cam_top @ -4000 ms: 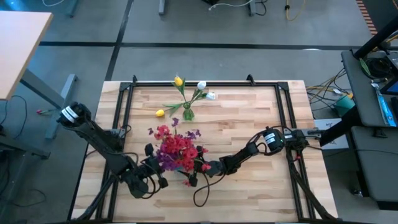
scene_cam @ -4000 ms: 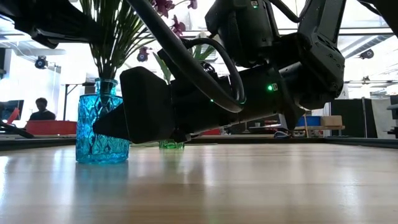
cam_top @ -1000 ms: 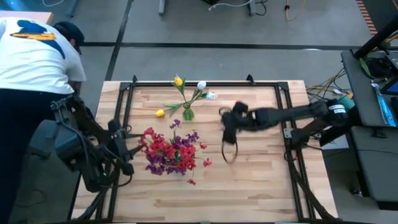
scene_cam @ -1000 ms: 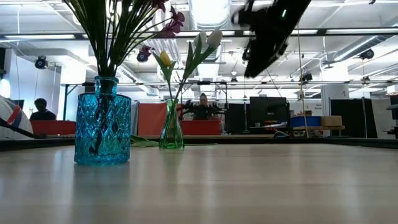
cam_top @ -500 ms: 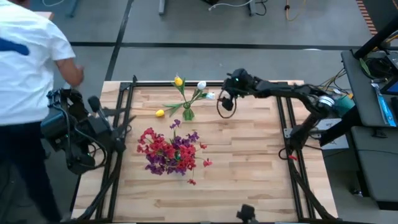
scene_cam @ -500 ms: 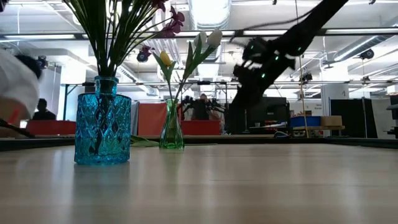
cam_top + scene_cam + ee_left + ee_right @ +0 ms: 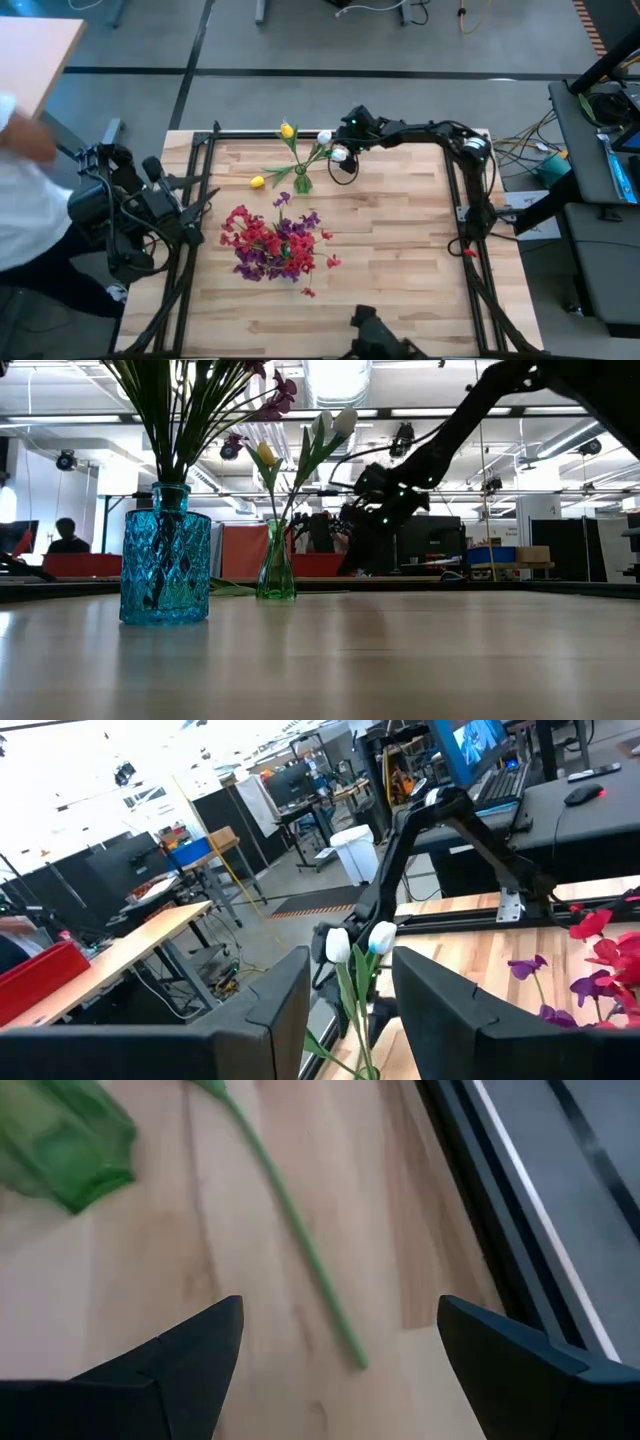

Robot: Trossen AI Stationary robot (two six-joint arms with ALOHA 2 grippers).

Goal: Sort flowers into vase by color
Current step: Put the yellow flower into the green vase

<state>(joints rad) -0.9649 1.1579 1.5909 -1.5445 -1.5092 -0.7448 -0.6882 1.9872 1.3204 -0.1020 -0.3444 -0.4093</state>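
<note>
A green vase [image 7: 302,183] [image 7: 60,1145] stands at the far middle of the table and holds yellow and white buds [image 7: 335,425]. Nearer stands a blue vase [image 7: 165,565] with red and purple flowers [image 7: 275,245]. A yellow flower [image 7: 257,181] shows left of the green vase. My right gripper [image 7: 337,140] [image 7: 340,1365] hovers open beside the white buds [image 7: 340,154], over a bare green stem [image 7: 300,1230] that lies flat on the wood. My left gripper [image 7: 350,1010] is part open above the table's left frame rail, level, with nothing between its fingers.
The black frame rail [image 7: 500,1210] runs along the far edge close to the stem's free end. A person in a white shirt [image 7: 25,200] stands off the table's left side by my left arm [image 7: 150,200]. A dark object [image 7: 375,335] sits at the near edge.
My right gripper has swept from the table's right middle toward the far edge and leftward, sinking to the white buds by the green vase. My left arm has drawn back a little off the left edge. The person has moved along the table's left side.
</note>
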